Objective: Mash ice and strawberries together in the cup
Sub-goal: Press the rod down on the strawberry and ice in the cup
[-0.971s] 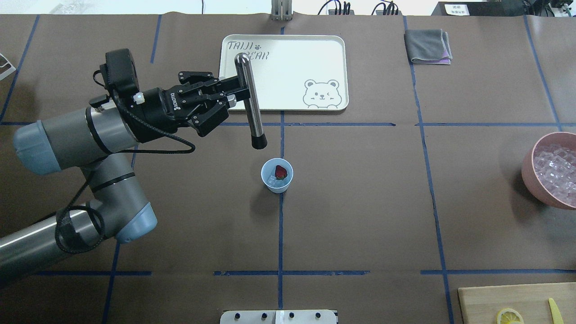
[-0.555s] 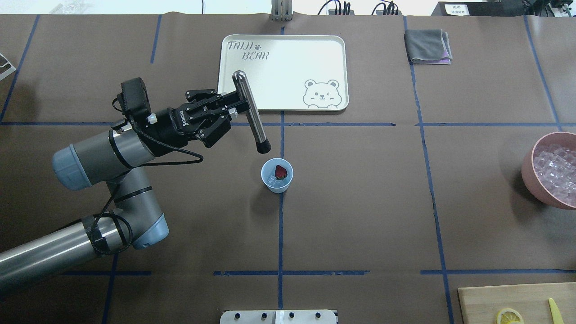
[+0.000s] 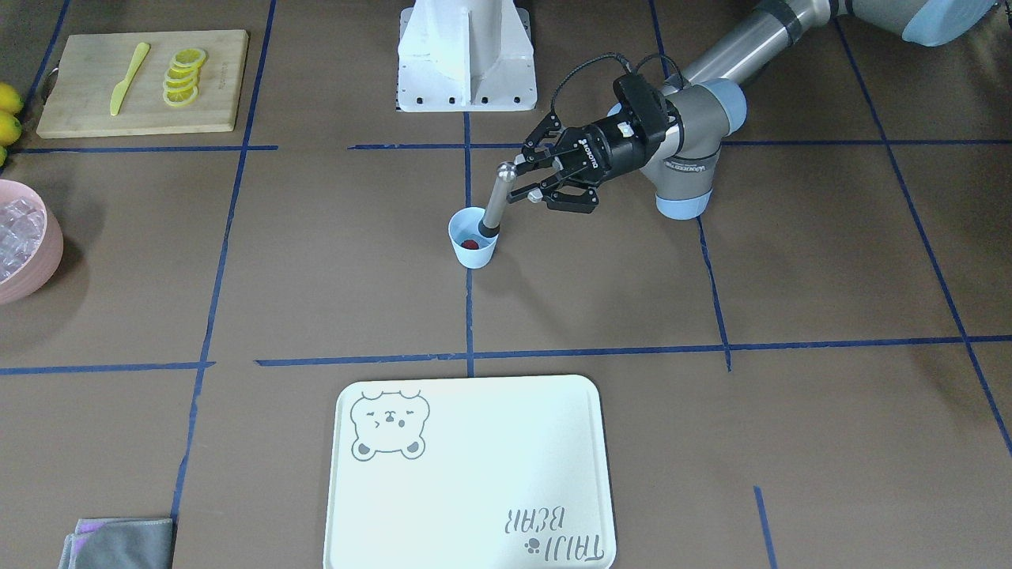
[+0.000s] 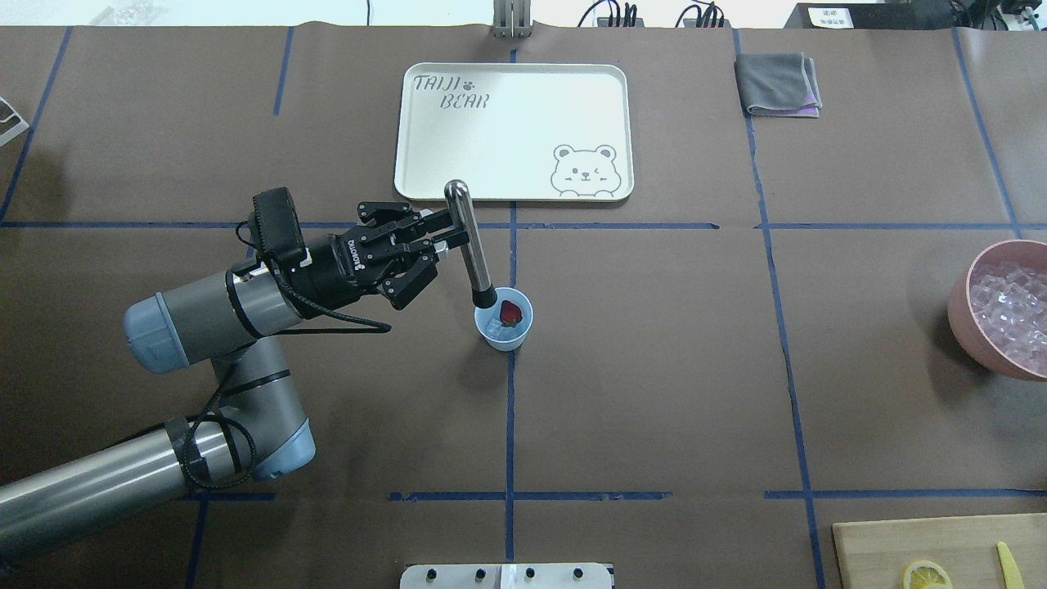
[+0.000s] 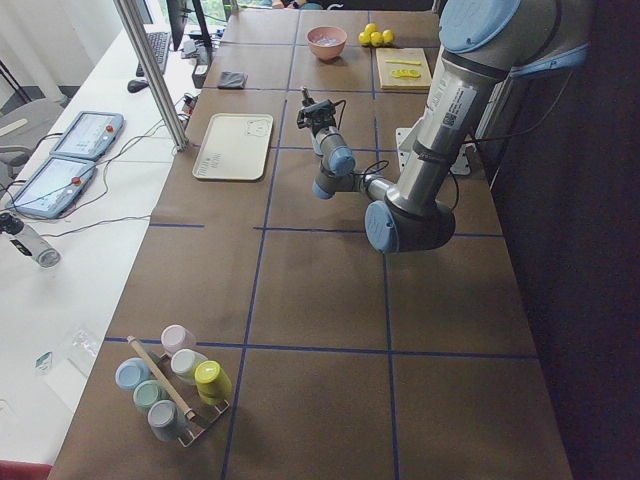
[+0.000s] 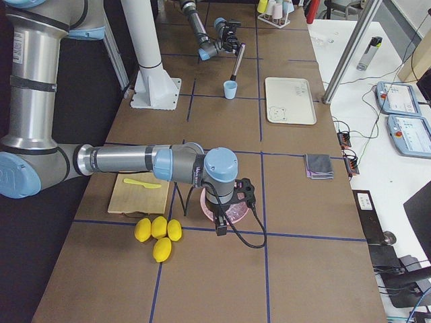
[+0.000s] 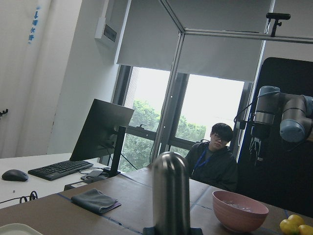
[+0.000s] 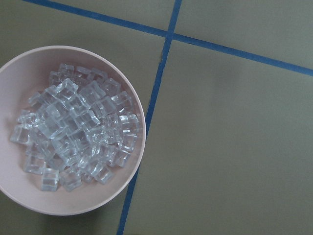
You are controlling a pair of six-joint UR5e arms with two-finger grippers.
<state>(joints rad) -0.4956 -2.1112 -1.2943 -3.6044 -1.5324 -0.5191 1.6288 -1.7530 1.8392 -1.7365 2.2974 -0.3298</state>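
Silver masher (image 4: 469, 241) squeezed tight between the fingers of the left gripper (image 4: 447, 232), tilted, black tip right at the rim of the pale-blue cup (image 4: 505, 344). Red strawberry (image 4: 510, 312) and ice (image 4: 495, 329) down in that cup, near the middle of the table (image 4: 654, 368). Far off, right gripper (image 6: 219, 222) over the big pink bowl (image 4: 963, 323); fingers wide apart.

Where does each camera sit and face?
Front: across the table, facing the base; left claw.
Overhead: behind the base, looking down; left claw.
Left side: table's end; left arm near.
Right side: opposite end; right arm near.
Left wrist: level, past pestle; right arm far.
Right wrist: straight down on pink bowl.
Front and overhead share the cup.
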